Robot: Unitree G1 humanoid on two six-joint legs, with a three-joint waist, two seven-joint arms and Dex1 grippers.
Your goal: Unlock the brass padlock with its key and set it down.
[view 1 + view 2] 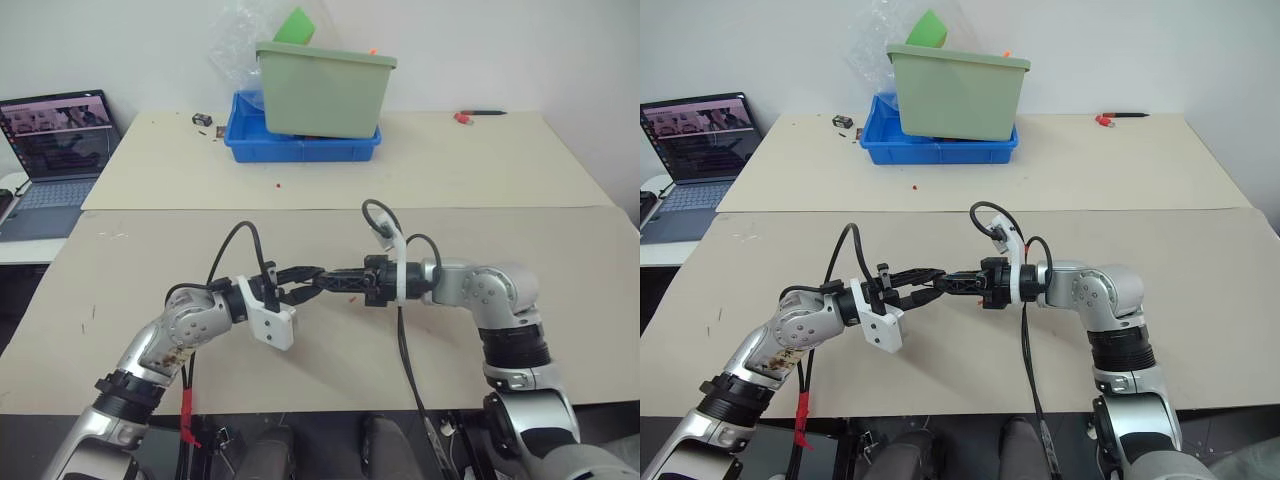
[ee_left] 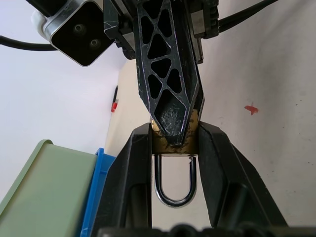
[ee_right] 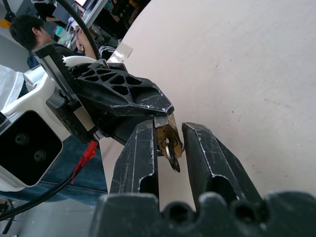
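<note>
Your left pincer point(image 2: 174, 148) is pinching the brass padlock point(image 2: 174, 143) by its gold body, up in the air over the counter point(image 1: 520, 170) near its front edge. Your right pincer point(image 3: 170, 143) (fingers nearly together) sits around the key point(image 3: 171, 150) in the lock.

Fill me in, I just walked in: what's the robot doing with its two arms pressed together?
It is working on a small brass padlock held above the table. The left tool is shut on the lock's body, shackle pointing back toward its wrist. The right tool has its fingers on either side of the key sticking out of the lock. The shackle looks popped open, and the lock has not been set down.
</note>
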